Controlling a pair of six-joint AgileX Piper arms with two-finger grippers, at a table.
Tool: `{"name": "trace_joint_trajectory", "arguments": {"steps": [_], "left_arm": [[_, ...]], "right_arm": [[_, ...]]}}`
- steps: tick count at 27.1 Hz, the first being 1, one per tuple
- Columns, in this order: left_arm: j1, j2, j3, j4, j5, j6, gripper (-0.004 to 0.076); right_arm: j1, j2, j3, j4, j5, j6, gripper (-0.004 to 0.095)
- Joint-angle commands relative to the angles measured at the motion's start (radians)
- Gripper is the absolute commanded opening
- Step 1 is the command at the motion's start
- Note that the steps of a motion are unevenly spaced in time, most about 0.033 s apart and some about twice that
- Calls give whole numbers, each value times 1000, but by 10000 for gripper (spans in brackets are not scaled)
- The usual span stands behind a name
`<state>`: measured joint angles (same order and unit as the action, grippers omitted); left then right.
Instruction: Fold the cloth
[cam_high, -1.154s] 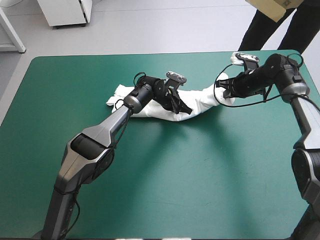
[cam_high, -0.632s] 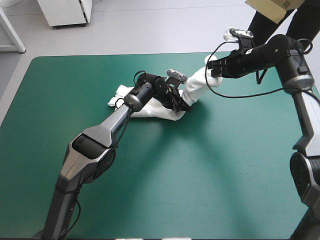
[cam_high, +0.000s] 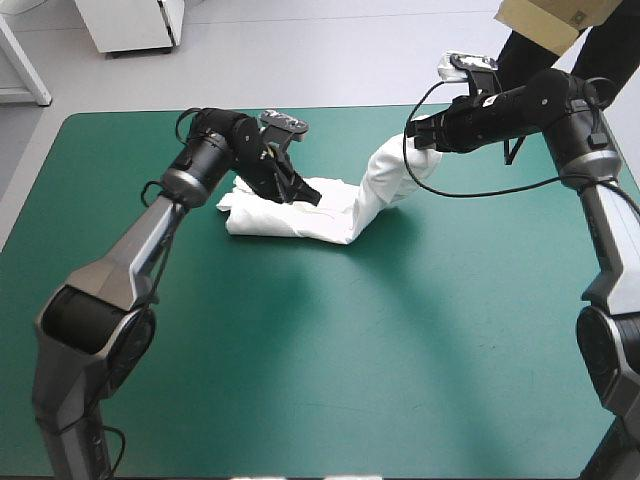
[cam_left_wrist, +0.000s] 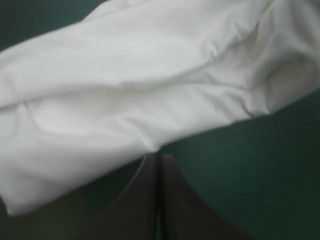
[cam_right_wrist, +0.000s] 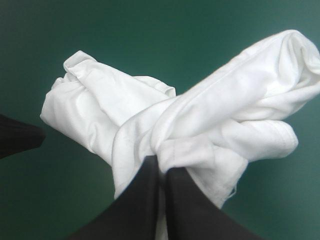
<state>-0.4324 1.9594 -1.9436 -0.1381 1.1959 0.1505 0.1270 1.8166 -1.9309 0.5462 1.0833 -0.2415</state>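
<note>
teal-green tabletop (cam_high: 300, 350) before you: your left tool (cam_high: 310, 196) is clenched on nothing, tips raised above the white t-shirt (cam_high: 285, 218) bundled near the far edge; your right tool (cam_high: 416, 136) grips its lifted end.

Your left gripper (cam_left_wrist: 159, 157) is pressed to one point, with the arm reaching forward and raised. Your right gripper (cam_right_wrist: 161, 164) sits higher — pinching the T-shirt (cam_right_wrist: 200, 120).
</note>
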Motion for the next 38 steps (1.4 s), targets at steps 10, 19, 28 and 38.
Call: {"name": "trace_joint_trajectory", "arguments": {"steps": [10, 19, 28, 38], "left_arm": [[16, -702, 723, -25, -93, -83, -22], [16, -795, 732, -47, -1, -92, -22], [15, -799, 732, -156, 37, -92, -22], [15, -799, 732, -165, 37, -92, -22]], "right_arm": [[253, 71, -164, 33, -113, -39, -14], [393, 268, -389, 34, -131, -26, -14], [467, 496, -524, 58, -182, 38, -14], [483, 596, -534, 124, -180, 55, -11]]}}
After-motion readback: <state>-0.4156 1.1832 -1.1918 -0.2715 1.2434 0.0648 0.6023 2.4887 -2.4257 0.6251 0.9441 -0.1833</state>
